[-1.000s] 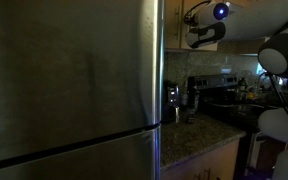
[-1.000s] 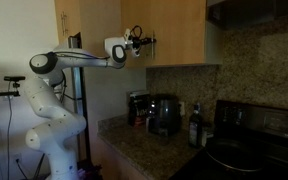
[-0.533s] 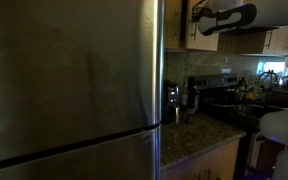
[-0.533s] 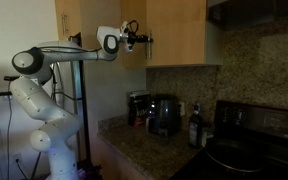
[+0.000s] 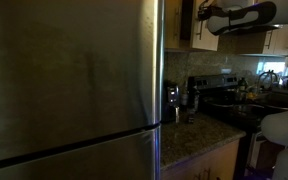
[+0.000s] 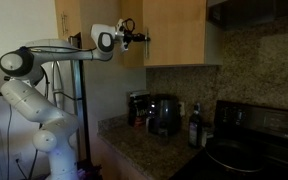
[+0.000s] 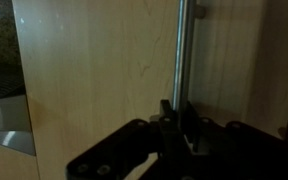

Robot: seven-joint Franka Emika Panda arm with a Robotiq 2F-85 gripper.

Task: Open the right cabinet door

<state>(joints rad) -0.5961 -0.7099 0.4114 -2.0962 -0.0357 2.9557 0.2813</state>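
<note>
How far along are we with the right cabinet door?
Done: the gripper is clamped on the handle. In hand: the right cabinet door looks only partly swung out in an exterior view. Left: swing it fully open, then release.

So the right cabinet door (image 6: 179, 30) is looking like smooth matt tan wood, its bar handle (image 7: 181, 50) shining silvery metal, the fridge door (image 5: 64, 70) brushed stainless.

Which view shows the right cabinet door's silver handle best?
The wrist view: the handle runs vertically up the right cabinet door, close up, with the jaws closed around its lower part. In both exterior views the door shows, but the handle is smaller.
</note>
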